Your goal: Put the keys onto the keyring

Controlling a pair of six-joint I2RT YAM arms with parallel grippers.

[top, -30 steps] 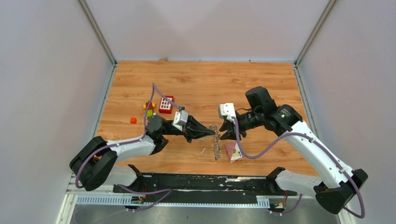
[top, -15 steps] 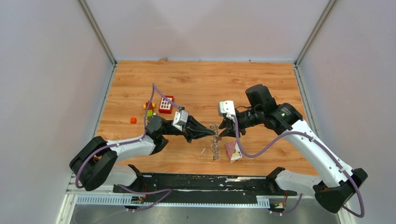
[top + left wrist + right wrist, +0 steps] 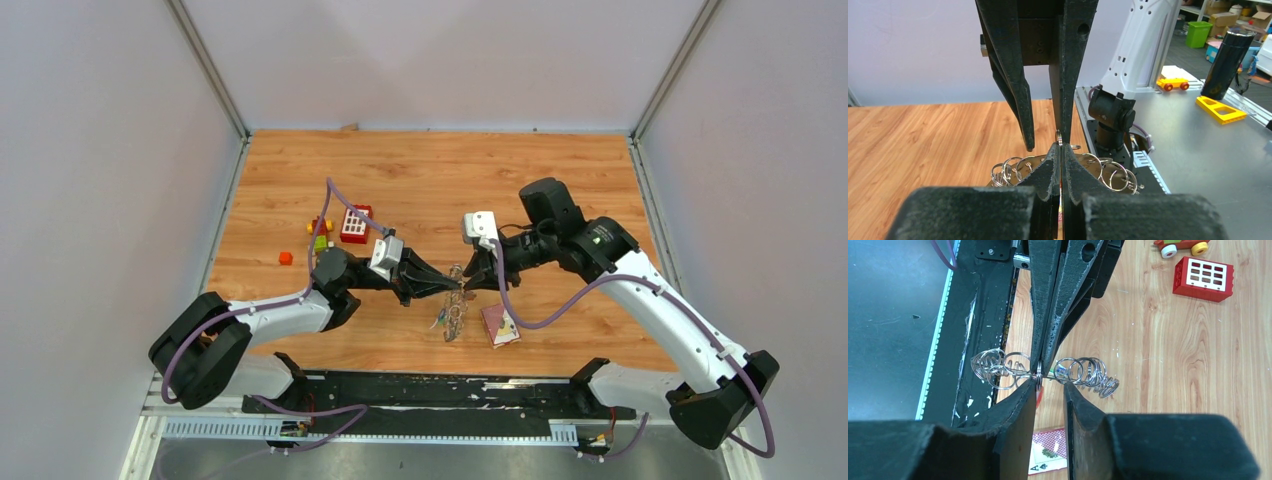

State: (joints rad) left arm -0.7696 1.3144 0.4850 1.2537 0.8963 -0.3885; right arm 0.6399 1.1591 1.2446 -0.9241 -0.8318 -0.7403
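The keyring (image 3: 455, 312) is a grey loop strung with several small silvery rings, hanging well above the wooden table. My left gripper (image 3: 458, 289) is shut on it at the top. In the left wrist view (image 3: 1061, 147) the small rings (image 3: 1013, 167) fan out behind the closed tips. My right gripper (image 3: 470, 283) faces it, nearly shut. In the right wrist view (image 3: 1050, 386) one finger touches the ring next to the left tips, and the keyring (image 3: 1088, 372) spreads across. A red strip (image 3: 1039, 397) hangs below, perhaps a key tag. No keys are plainly visible.
A maroon-backed playing card (image 3: 500, 324) lies just right of the keyring, also in the right wrist view (image 3: 1048, 455). A red block with white squares (image 3: 354, 224), a small toy car (image 3: 318, 228) and an orange cube (image 3: 286, 258) sit to the left. A black rail (image 3: 430, 390) runs along the near edge.
My right gripper has moved left, closing on the left gripper's tips. The keyring's lower end has swung left. The left arm has held still.
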